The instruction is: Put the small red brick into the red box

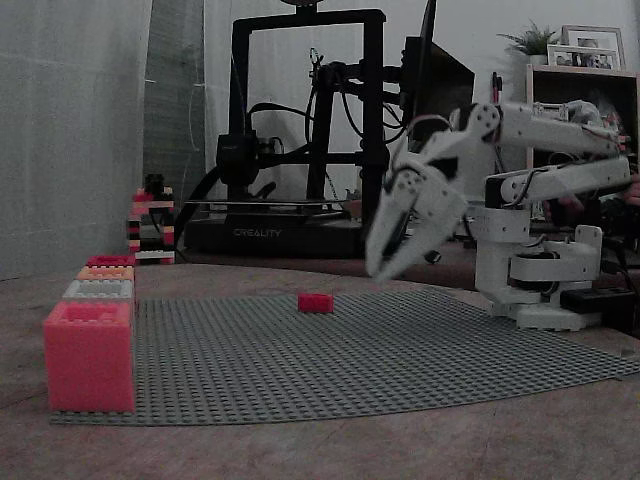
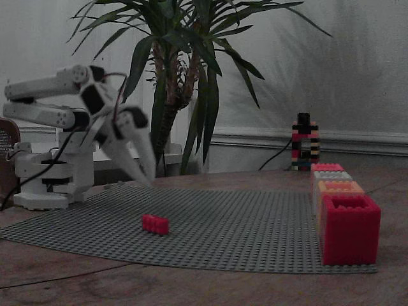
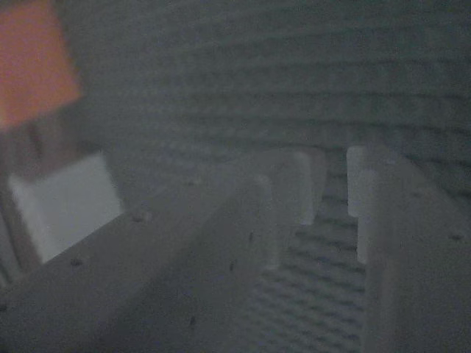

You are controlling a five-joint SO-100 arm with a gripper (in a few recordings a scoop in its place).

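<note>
A pinkish-red box [image 1: 89, 357] is seen nearest, heading a row of four boxes; the red box [image 1: 110, 261] is placed last. One small red brick [image 1: 315, 302] is left mid-baseplate [image 1: 400, 350]. The tool [image 1: 388, 262], raised, is held slightly apart, empty.

Readable text, one item:

1. "CREALITY": pale capital letters on the front face of the black base of the 3D printer [image 1: 290, 130], standing at the back behind the grey studded baseplate [image 1: 400, 350] in a fixed view. The word sits low on the base, left of centre.

No other lettering, numbers, labels or signs can be read. The framed pictures [image 1: 590, 47] on the shelf at upper right are too small to make out. The brick-built boxes, the baseplate and the white arm carry no legible marks in both fixed views. The wrist view is blurred; nothing readable there.
</note>
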